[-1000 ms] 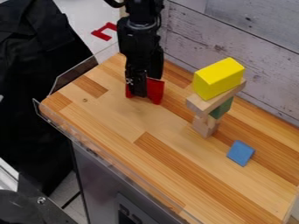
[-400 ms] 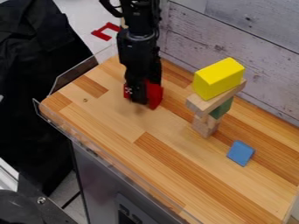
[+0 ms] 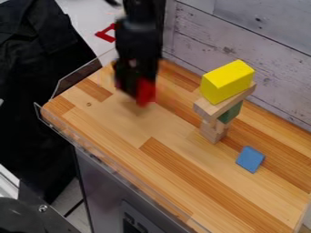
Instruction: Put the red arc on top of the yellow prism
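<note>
Red arc (image 3: 146,93) is held by the fingers of the black gripper (image 3: 132,88), which are closed on it; motion blur hides the exact contact. Both are over the left part of the wooden counter (image 3: 109,123), with a soft shadow on the wood below the arc.

From the left: dark cloth (image 3: 36,68) hangs beyond the counter's left end, and a clear guard (image 3: 59,129) runs along the near edge, rounding the left corner. Past the far side of that end, another red piece (image 3: 106,34) lies lower down, off the counter. Next come the gripper and arc, inside the edges, with the grey board wall (image 3: 243,34) rising behind.

An open stretch of wood lies between the arc and the tower to its right. There, pale wooden blocks (image 3: 211,131) and a green block (image 3: 231,113) carry a wooden plank (image 3: 210,109), and the yellow prism (image 3: 226,83) rests on the plank, its top face free. Furthest right, near the tower's foot but apart from it, is a blue block (image 3: 250,159).
</note>
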{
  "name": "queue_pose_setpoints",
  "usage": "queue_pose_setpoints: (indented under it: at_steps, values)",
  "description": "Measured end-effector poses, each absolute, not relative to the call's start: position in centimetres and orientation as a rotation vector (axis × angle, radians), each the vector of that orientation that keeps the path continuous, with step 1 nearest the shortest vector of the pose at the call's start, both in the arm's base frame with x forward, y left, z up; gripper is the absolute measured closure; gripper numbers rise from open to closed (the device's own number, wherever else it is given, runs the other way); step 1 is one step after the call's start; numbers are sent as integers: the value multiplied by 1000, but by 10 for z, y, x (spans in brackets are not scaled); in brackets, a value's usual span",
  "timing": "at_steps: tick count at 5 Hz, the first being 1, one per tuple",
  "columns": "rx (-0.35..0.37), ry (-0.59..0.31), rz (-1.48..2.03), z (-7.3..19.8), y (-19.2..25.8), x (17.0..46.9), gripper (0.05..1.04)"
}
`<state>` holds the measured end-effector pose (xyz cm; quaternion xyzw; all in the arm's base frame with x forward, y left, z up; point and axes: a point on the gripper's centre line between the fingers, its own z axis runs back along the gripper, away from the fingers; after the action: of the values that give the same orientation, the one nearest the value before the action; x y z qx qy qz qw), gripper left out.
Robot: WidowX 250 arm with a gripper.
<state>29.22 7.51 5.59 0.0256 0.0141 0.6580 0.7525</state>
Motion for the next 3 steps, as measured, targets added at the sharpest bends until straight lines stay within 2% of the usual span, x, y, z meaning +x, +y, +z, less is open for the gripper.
queue_pose_setpoints:
  at_steps: [1, 2, 3]
  values:
    - [76, -43, 1183, 110, 60, 280, 505]
    - [41, -18, 938, 148, 44, 277, 505]
    - [-5, -26, 687, 158, 29, 282, 505]
